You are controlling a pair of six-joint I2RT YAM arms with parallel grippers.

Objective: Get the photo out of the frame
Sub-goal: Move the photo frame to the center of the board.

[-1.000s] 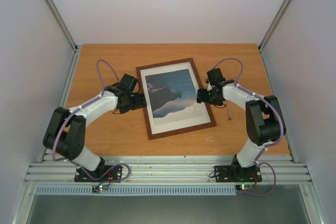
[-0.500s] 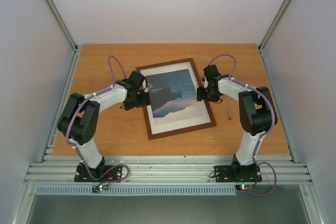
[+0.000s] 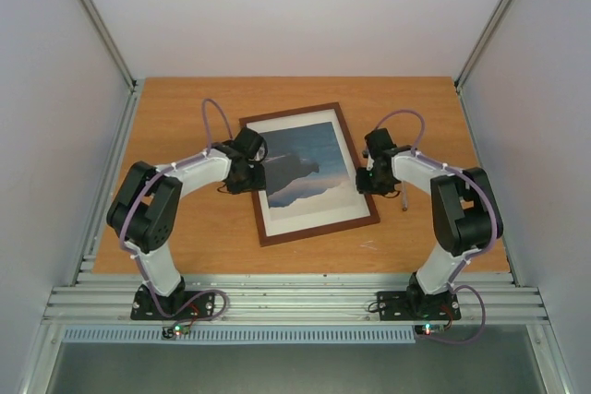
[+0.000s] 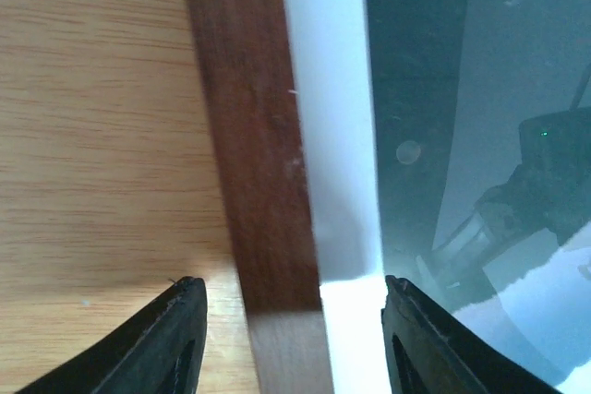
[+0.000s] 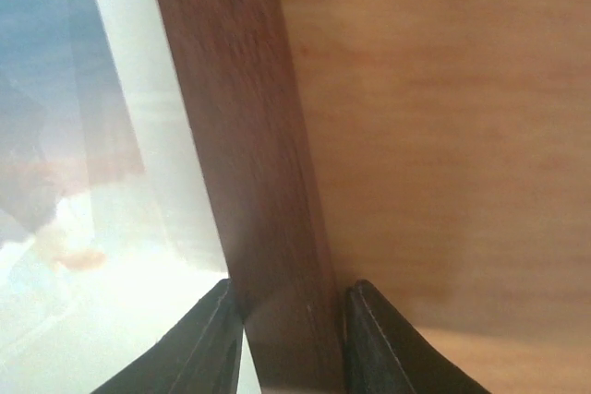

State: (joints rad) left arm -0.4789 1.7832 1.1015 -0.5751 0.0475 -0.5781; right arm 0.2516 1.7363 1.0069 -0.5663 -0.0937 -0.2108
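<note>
The photo is still in the frame, which lies flat mid-counter; nothing has been taken out yet. The left tool straddles the left rail, spread wide, while the right tool sits narrow about the right rail, grip unclear. Since a second ago, the left tool has edged inward onto its rail and the right has slid slightly toward the bases.

A wooden table with an orange-brown grain forms the floor of a small booth. Plain pale walls close it in: a back wall, a left wall and a right wall. Aluminium posts slant up at the two rear corners. Slotted aluminium rails run along the table's near edge, with a white ribbed strip and a grey surface below them. The light is soft and even, with faint shadows.
</note>
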